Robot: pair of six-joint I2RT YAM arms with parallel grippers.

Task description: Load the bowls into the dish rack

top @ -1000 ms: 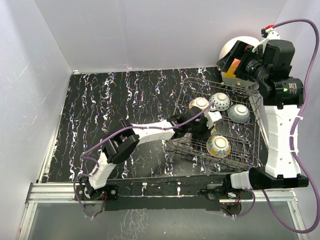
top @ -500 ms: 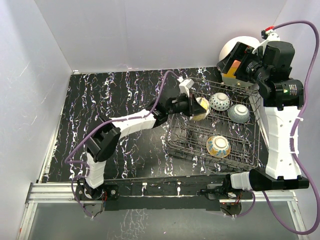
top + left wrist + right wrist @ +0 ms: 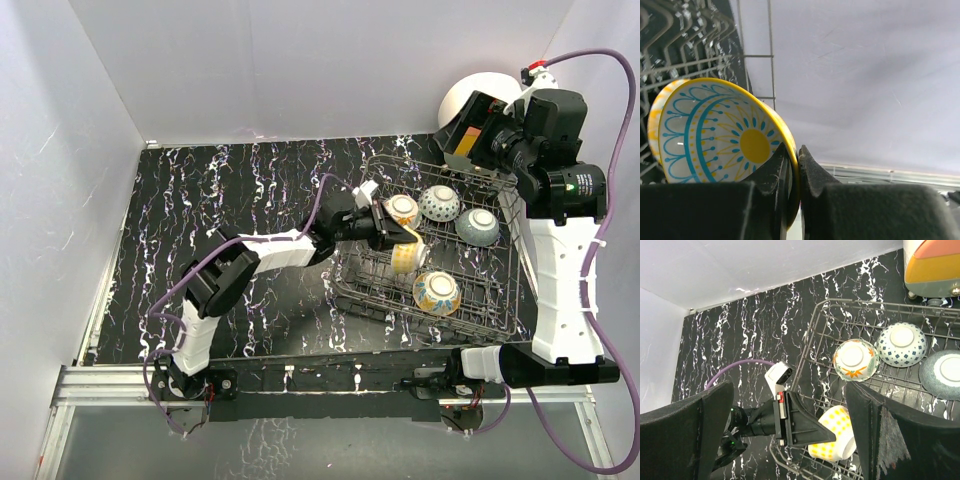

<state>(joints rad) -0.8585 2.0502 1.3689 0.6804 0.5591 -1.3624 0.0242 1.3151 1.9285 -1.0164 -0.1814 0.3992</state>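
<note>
The large dark wire dish rack [image 3: 485,290] is holding four painted ceramic bowls [image 3: 440,203]. The right gripper [image 3: 470,130] is hanging above the far corner with its jaws wide apart, leaving room. The left gripper [image 3: 792,150], jaws clamped on its rim, is tipping the small yellow-patterned bowl [image 3: 725,135] edgewise over free tines beside the rack's left wall.

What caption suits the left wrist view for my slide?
Left gripper pinching the yellow bowl by its rim, dish rack behind.

No readable text, no labels or brand marks, no legible numbers or signs
</note>
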